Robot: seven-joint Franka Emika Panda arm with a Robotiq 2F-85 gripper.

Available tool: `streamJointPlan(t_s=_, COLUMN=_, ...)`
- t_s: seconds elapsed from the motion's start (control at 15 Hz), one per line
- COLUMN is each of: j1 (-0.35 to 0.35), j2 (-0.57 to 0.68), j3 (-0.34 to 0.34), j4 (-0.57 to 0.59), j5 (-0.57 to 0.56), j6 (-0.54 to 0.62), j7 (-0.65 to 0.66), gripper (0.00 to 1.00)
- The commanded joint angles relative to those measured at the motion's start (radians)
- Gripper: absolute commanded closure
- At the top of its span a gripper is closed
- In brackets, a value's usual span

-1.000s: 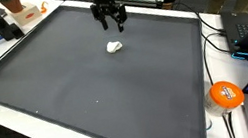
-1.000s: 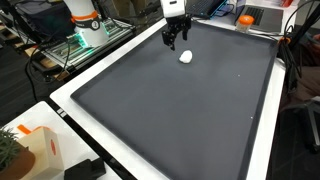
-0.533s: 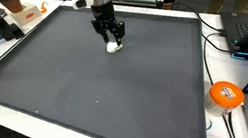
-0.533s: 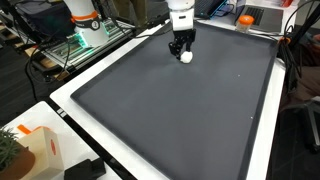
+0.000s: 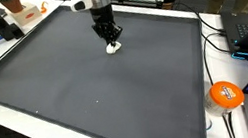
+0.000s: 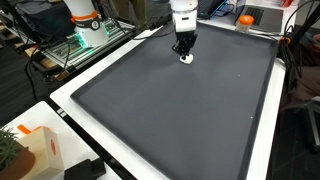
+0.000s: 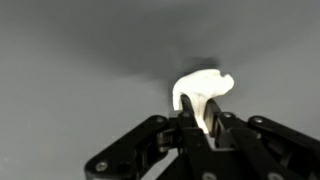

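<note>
Wrist view: the tool [image 7: 200, 128] now has its fingers pinched shut on the lower part of a small white crumpled lump [image 7: 205, 88]. A second ago it hung open above it, so the grasp looks made, though the lump sits on the dark grey mat [image 7: 70, 60]. Both exterior views place this near the mat's far end on the white-edged desk [image 6: 265, 140], and they too show the fingers at the lump.
</note>
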Motion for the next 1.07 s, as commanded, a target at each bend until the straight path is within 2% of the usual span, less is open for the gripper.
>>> streamJointPlan(t_s=0.0, j1=0.015, j2=0.028, j3=-0.038, j4=0.020, j5=-0.076, j6=-0.021, j7=0.049, gripper=1.00)
streamJointPlan(t_s=0.27, j1=0.005, j2=-0.031, j3=-0.069, j4=0.029, j5=-0.105, j6=-0.015, j7=0.077, gripper=0.99)
streamJointPlan(t_s=0.53, j1=0.024, j2=-0.040, j3=-0.141, j4=0.082, j5=-0.213, j6=-0.035, j7=0.145, gripper=0.99)
streamJointPlan(t_s=0.73, j1=0.026, j2=-0.029, j3=-0.127, j4=0.098, j5=-0.261, j6=-0.111, j7=0.137, gripper=0.99)
streamJointPlan(t_s=0.8, j1=0.020, j2=-0.027, j3=-0.105, j4=0.096, j5=-0.243, j6=-0.124, j7=0.117, gripper=0.99)
streamJointPlan(t_s=1.0, j1=0.044, j2=-0.003, j3=-0.106, j4=0.098, j5=-0.261, j6=-0.089, j7=0.178, gripper=0.99)
